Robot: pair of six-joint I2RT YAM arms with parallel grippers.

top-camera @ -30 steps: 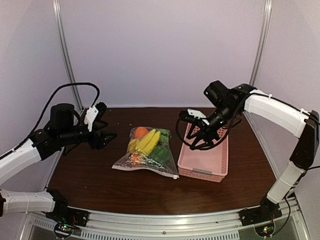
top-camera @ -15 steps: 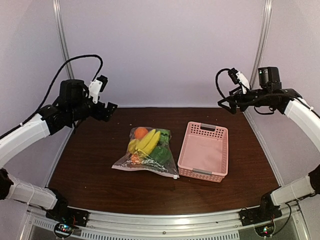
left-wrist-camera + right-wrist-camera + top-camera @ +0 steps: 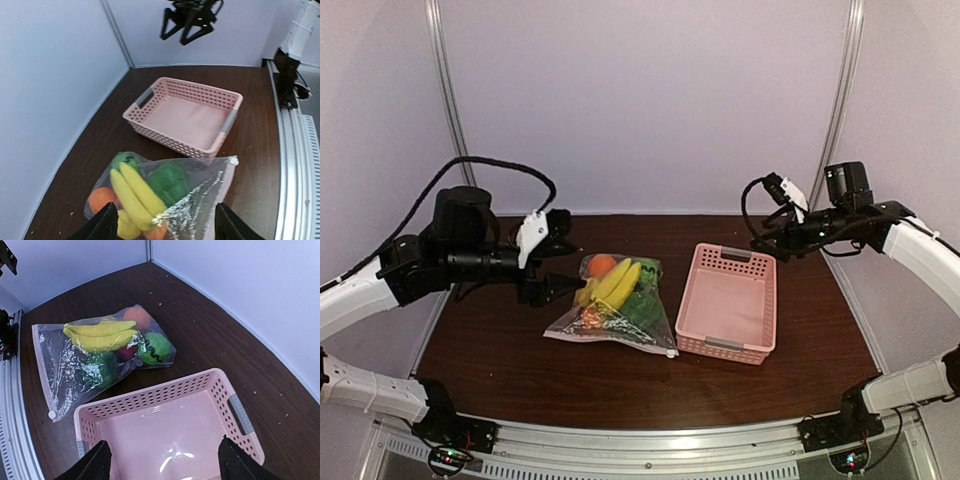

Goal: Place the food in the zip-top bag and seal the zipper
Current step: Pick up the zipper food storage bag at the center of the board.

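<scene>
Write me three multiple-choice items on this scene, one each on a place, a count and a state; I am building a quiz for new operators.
1. In the top view, where does the zip-top bag lie relative to the pink basket?
A. inside it
B. beside it, to its left
C. behind it

2. How many toy foods lie in the basket?
A. four
B. two
C. none

3. How do the left gripper and the right gripper stand?
A. both open, holding nothing
B. left shut on the bag
C. right shut on the basket

Key:
1 B, the bag lies left of the basket.
2 C, the basket's floor is bare; the food is in the bag.
3 A, each wrist view shows spread fingertips gripping nothing.
</scene>
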